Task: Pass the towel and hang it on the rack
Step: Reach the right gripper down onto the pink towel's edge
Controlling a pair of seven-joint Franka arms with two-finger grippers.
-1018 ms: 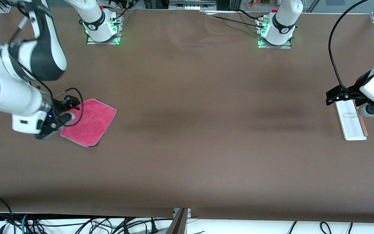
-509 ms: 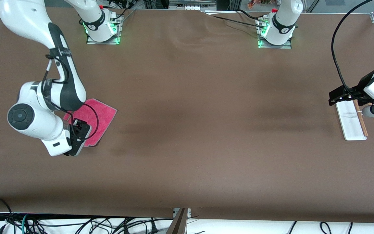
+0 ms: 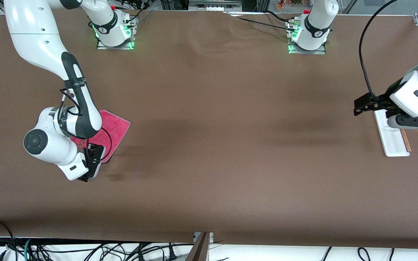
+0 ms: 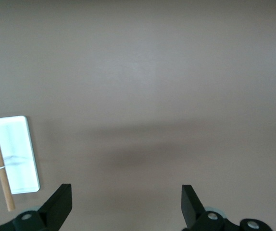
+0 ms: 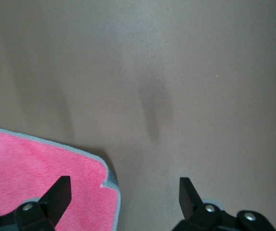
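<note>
- Fingers (image 5: 61, 192) of the right gripper (image 5: 121, 195) are spread wide and empty, hovering over the towel's corner nearest the front camera.
- Left gripper (image 4: 126, 202) waits wide apart, empty, above the rack (image 3: 392, 139).
- Nothing is done yet: grasp, pass and hanging all remain.
- Towel (image 3: 116, 127) lies flat on the counter (image 3: 230, 145) at the right arm's end, one edge between the spread fingers.

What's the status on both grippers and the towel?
Right gripper open, over the towel's corner nearest the camera. Towel flat on table, not gripped. Left gripper open, waiting above the rack. Nothing between them.
</note>
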